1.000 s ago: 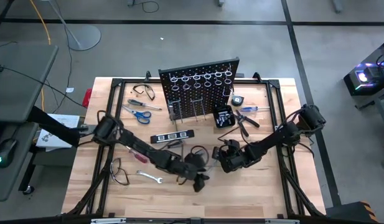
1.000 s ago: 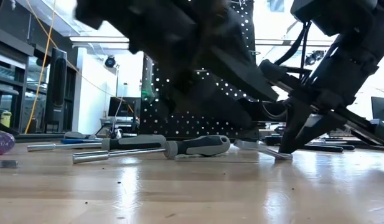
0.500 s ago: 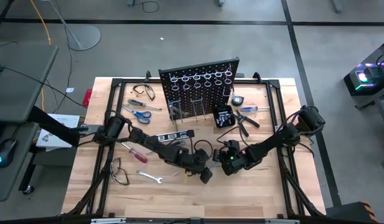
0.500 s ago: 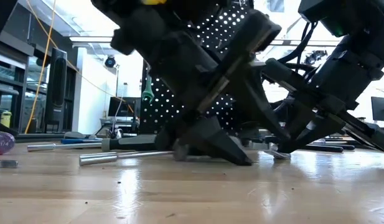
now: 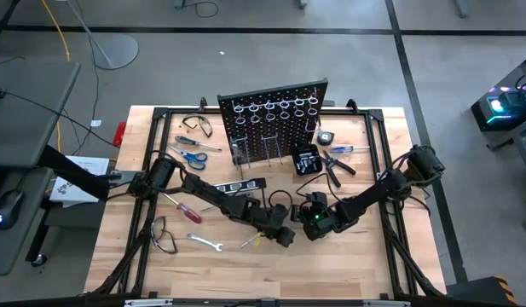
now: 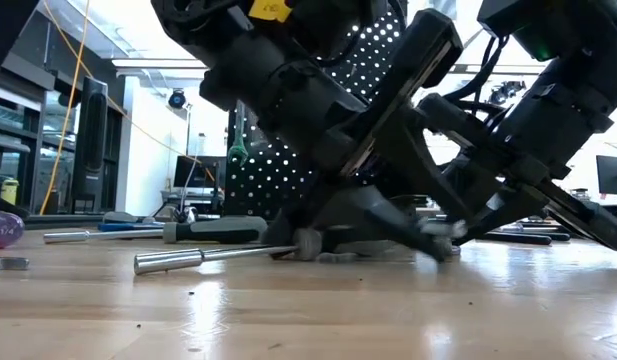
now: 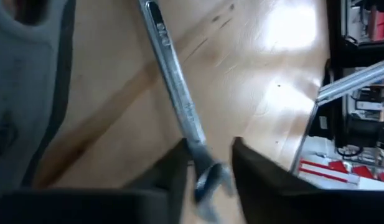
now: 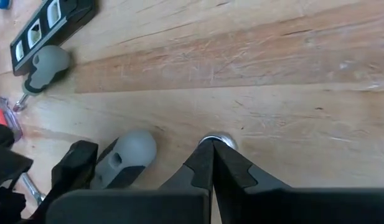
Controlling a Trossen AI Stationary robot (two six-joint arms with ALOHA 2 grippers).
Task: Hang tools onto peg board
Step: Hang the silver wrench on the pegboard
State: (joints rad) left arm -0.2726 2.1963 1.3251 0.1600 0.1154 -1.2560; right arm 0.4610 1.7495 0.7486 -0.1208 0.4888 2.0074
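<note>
A silver wrench lies on the wooden table near its middle. My left gripper reaches in from the table's left, closing on one end of it; it sits low over the table in the high view. My right gripper comes from the right, shut, with its tips on a silver end. The two grippers meet in the low view. The black peg board stands upright at the far middle, with silver rings and hooks along its top. My left gripper has the wrench's near end between its two fingers, which lie across the shaft and slant down from the table's left. The rest of the wrench lies flat on the table, running away from the fingers. My right gripper presses its shut fingertips down on a small round silver end, slanting down from the table's right. That end lies on the table; the fingers hide the rest of it.
A grey-handled screwdriver and a second one lie just left of the grippers. Blue scissors, a red screwdriver, another wrench, a black level, pliers and a small black box are spread about.
My left gripper has moved toward my right gripper and down to the table, rolling about its own line. Its fingers have drawn together around the wrench's end. My right gripper has stayed where it was.
</note>
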